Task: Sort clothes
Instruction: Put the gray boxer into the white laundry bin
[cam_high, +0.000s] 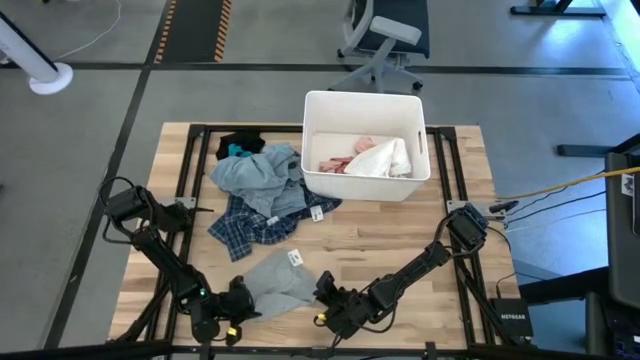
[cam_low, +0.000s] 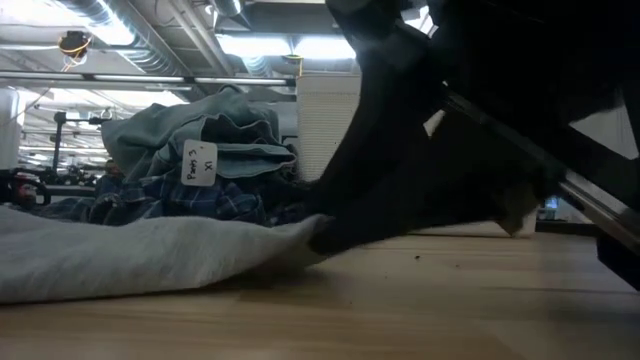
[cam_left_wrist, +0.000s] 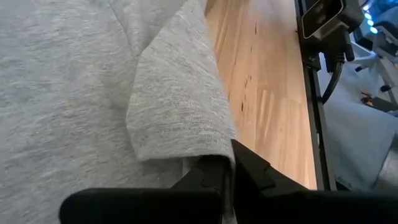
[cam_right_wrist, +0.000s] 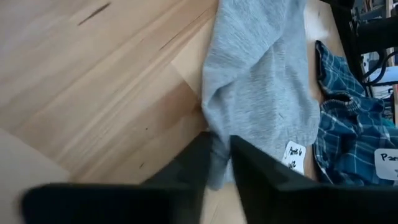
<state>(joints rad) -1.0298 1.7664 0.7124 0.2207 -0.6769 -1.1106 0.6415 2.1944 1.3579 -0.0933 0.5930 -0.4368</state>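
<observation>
Grey cloth (cam_high: 276, 284) is spread at the table's (cam_high: 400, 245) near edge, pinched at one side by the left gripper (cam_high: 237, 303), with the right gripper (cam_high: 325, 293) closing on the other.

Two garments (cam_high: 368, 158) lie in the bin (cam_high: 366, 182) — a heap (cam_high: 262, 190) left of it, one garment (cam_high: 277, 283) nearer the arms.

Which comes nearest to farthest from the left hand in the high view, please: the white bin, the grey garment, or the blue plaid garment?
1. Grey garment: right at the left hand, pinched at its near-left edge.
2. Blue plaid garment: mid-table, beyond the grey one.
3. White bin: far right side of the table, holding pink and white clothes.
</observation>
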